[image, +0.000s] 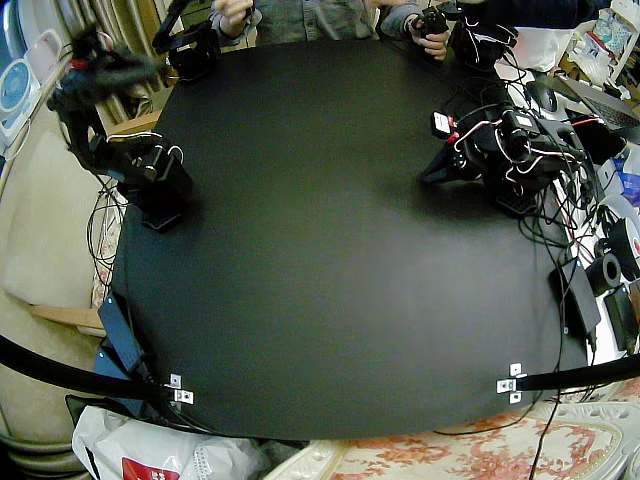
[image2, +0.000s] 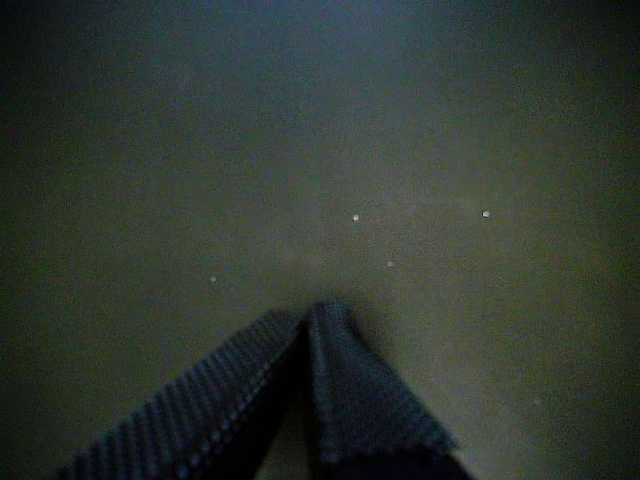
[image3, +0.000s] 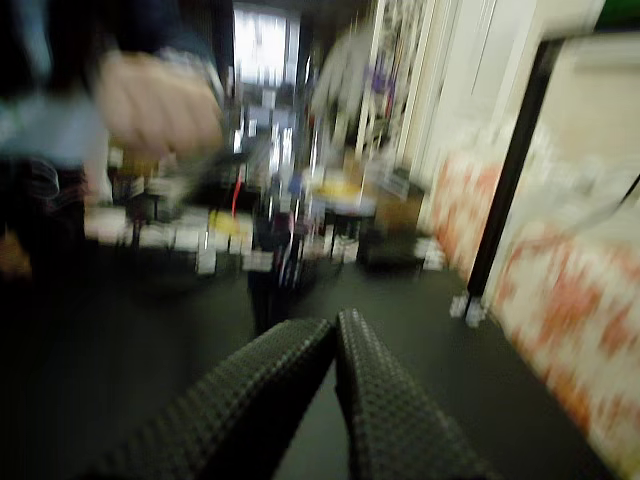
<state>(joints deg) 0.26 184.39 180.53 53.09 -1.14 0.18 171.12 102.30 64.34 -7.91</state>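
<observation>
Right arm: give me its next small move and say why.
Probably bring it to a stop and lower it gently toward the black table. The right arm stands high at the table's edge, smeared in the fixed view, and the right claw is shut with nothing between the fingers. The left claw is shut too, low over the table.

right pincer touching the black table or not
Apart. The fixed view shows the right pincer raised high, clear of the black table.
</observation>
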